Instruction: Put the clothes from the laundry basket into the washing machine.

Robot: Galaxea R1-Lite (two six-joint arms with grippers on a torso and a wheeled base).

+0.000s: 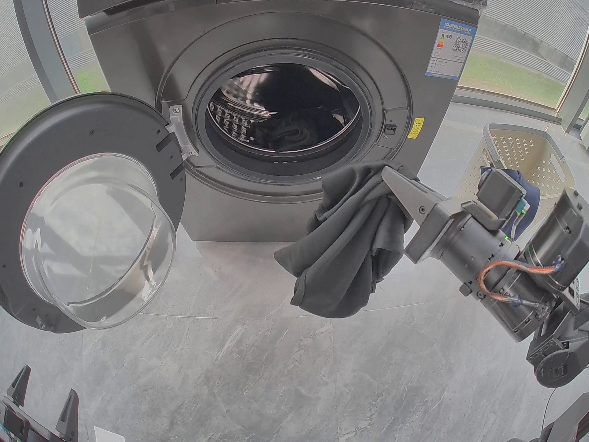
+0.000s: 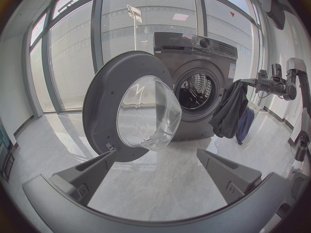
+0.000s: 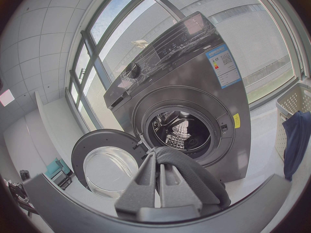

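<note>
Low at the robot's left, the left claw (image 1: 43, 400) stands apart, holding nothing. The right claw (image 1: 389, 176) is clamped on a hanging dark grey cloth garment (image 1: 343, 247), just below the open porthole of the grey front-loading washing machine (image 1: 276, 26). Dark clothes (image 1: 288, 133) lie in its drum. Right of the machine stands a cream perforated plastic laundry basket (image 1: 521, 148).

Looks like a demo room in an office-type building, not a home: washing machine (image 1: 399, 56) freestanding on grey stone-look floor (image 1: 245, 351), full-height glass wall (image 2: 71, 59) behind it, grid ceiling tiles (image 3: 35, 20) above.
</note>
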